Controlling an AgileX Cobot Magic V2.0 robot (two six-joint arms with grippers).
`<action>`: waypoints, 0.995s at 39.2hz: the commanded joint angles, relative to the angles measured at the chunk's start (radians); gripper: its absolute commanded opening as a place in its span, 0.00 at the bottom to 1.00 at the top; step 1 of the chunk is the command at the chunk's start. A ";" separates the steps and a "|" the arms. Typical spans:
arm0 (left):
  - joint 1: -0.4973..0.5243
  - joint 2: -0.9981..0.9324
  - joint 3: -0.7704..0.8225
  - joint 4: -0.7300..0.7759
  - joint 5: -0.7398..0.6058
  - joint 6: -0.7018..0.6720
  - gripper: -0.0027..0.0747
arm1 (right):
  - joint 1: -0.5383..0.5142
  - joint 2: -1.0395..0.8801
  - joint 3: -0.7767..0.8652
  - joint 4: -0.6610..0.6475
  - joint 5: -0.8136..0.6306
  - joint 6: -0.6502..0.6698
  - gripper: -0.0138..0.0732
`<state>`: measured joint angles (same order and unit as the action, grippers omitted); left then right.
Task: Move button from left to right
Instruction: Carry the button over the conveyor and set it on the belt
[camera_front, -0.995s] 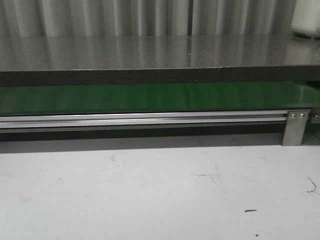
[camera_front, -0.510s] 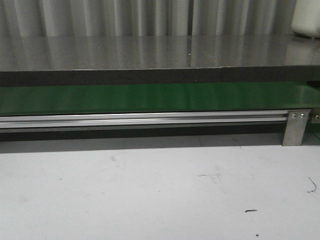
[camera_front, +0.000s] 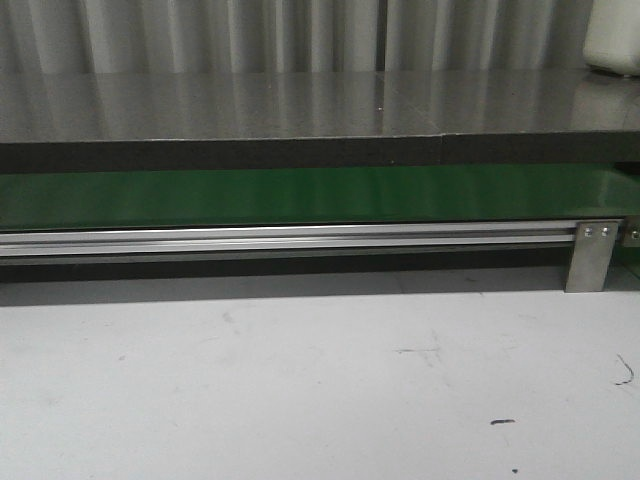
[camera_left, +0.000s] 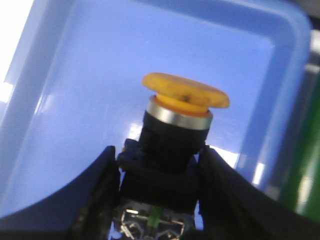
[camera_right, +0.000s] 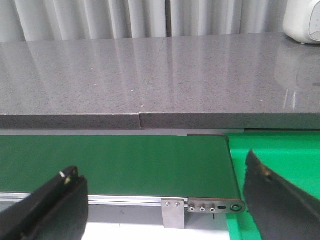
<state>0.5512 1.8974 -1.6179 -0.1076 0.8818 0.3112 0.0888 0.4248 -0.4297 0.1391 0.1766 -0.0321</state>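
The button (camera_left: 177, 130), with an orange-yellow mushroom head, a silver ring and a black body, shows only in the left wrist view. My left gripper (camera_left: 159, 170) is shut on its black body, one dark finger on each side. It sits inside or just above a blue tray (camera_left: 75, 90); I cannot tell whether it touches the floor. My right gripper (camera_right: 162, 190) is open and holds nothing, facing the green conveyor belt (camera_right: 115, 162). Neither gripper nor the button appears in the front view.
A green belt (camera_front: 300, 195) on an aluminium rail (camera_front: 290, 240) with a metal bracket (camera_front: 592, 255) crosses the front view, a grey stone counter (camera_front: 300, 105) behind it, a white table (camera_front: 300, 390) before it. A white appliance (camera_right: 305, 20) stands at the counter's far right.
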 joint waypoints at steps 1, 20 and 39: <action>-0.062 -0.079 -0.028 -0.045 -0.002 -0.006 0.14 | -0.001 0.012 -0.039 -0.010 -0.084 -0.005 0.90; -0.295 -0.040 -0.028 -0.043 0.140 -0.118 0.14 | -0.001 0.012 -0.039 -0.010 -0.084 -0.005 0.90; -0.313 0.009 -0.028 -0.055 0.133 -0.119 0.54 | -0.001 0.012 -0.039 -0.010 -0.083 -0.005 0.90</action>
<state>0.2459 1.9624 -1.6179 -0.1462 1.0355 0.2050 0.0888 0.4248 -0.4297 0.1391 0.1766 -0.0321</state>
